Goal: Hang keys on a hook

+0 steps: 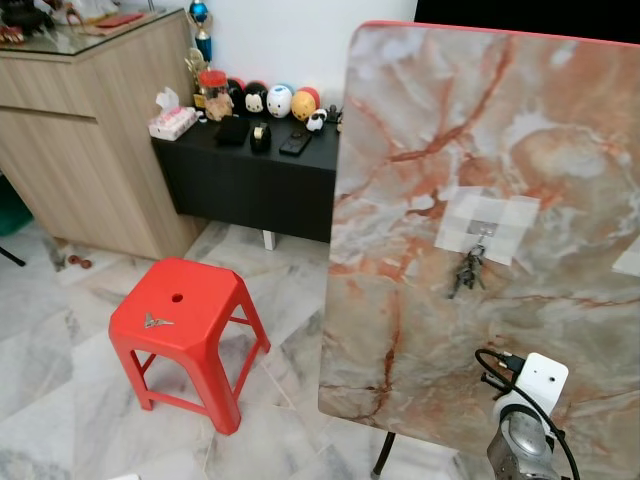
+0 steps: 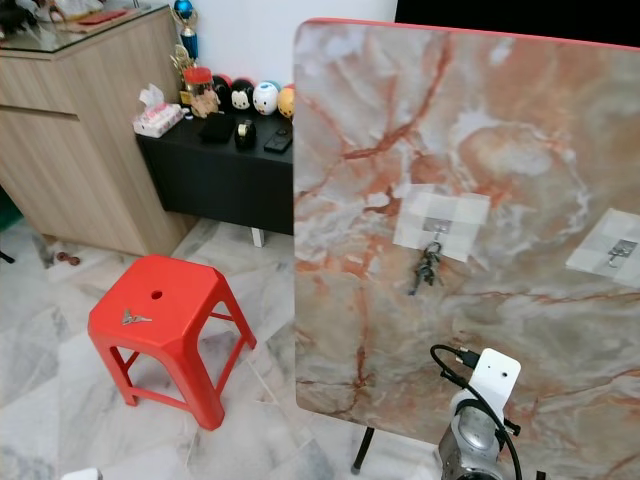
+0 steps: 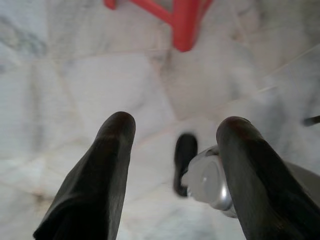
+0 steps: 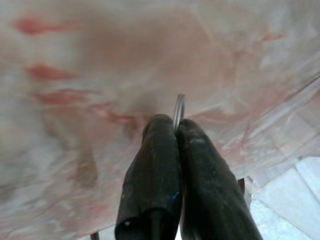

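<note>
right gripper (image 4: 176, 131) pinches a ring (image 4: 179, 111) between closed fingers just off the board (image 4: 100, 75), keys (image 1: 468, 272) hanging on the hook (image 1: 481, 226) above; left gripper (image 3: 175, 135) gapes over floor (image 3: 75, 75).

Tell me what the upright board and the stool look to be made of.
Board: rigid panel with a marble-pattern printed face, likely laminate; the red edge along its top suggests a tipped-up tabletop. Stool: moulded plastic, glossy uniform red, one piece.

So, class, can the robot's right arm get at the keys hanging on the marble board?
Probably yes: the right arm is just below the keys, nothing between them. But the right gripper is shut on a metal ring.
</note>
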`<state>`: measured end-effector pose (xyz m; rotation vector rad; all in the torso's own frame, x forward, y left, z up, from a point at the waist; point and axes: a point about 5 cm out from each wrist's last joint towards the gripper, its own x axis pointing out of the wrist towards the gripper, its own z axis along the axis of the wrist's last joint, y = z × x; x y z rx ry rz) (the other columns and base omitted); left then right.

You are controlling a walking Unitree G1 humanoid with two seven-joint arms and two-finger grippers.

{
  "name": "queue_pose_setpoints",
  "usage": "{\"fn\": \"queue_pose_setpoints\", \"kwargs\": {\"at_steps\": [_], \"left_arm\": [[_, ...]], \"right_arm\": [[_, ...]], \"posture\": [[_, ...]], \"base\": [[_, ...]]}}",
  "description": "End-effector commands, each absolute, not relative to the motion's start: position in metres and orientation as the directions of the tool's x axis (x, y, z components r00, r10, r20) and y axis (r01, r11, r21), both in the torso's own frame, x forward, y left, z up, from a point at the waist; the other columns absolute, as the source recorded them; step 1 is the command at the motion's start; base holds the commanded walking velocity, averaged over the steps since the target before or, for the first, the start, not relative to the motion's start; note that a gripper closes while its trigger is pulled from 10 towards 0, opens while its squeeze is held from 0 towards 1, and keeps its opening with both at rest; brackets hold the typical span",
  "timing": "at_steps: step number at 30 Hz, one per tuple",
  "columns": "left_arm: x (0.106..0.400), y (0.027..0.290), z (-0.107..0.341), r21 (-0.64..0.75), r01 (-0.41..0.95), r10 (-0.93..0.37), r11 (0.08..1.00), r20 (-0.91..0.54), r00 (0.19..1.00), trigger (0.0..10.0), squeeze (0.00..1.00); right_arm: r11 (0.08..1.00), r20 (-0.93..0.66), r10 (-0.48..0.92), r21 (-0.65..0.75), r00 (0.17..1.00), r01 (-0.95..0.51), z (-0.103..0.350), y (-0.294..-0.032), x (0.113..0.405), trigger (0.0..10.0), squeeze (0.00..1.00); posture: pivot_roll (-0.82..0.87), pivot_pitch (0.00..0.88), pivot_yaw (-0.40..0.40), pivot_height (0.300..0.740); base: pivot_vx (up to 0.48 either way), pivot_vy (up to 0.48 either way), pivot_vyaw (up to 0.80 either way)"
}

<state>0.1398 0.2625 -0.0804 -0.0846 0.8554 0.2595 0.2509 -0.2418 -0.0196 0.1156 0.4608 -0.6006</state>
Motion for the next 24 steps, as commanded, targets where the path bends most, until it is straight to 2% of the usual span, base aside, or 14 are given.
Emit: {"fn": "queue_pose_setpoints", "kwargs": {"at_steps": [1,5,14,24], "left_arm": [[0.145,0.253,-0.083,0.022,-0.252,0.177,0.967,-0.770,0.613,10.0,0.00],[0.151,0.249,-0.082,0.017,-0.252,0.174,0.967,-0.768,0.616,10.0,0.00],[0.146,0.248,-0.084,0.016,-0.266,0.181,0.964,-0.773,0.608,10.0,0.00],[0.149,0.238,-0.086,0.012,-0.259,0.173,0.966,-0.775,0.608,10.0,0.00]], "right_arm": [[0.822,-0.433,-0.519,-0.016,0.737,0.569,-0.015,-0.241,0.257,10.0,0.00],[0.821,-0.430,-0.522,-0.018,0.737,0.571,-0.014,-0.241,0.257,10.0,0.00],[0.812,-0.438,-0.530,-0.014,0.727,0.583,-0.017,-0.243,0.253,10.0,0.00],[0.832,-0.475,-0.489,-0.002,0.732,0.555,-0.024,-0.237,0.248,10.0,0.00]], "posture": [[0.15,0.000,-0.046,0.740],[0.15,0.000,-0.045,0.740],[0.15,0.000,-0.042,0.740],[0.15,0.000,-0.037,0.740]], "base": [[0.000,-0.345,0.00],[0.000,-0.348,0.00],[0.000,0.000,0.00],[0.000,0.000,-0.76]]}}
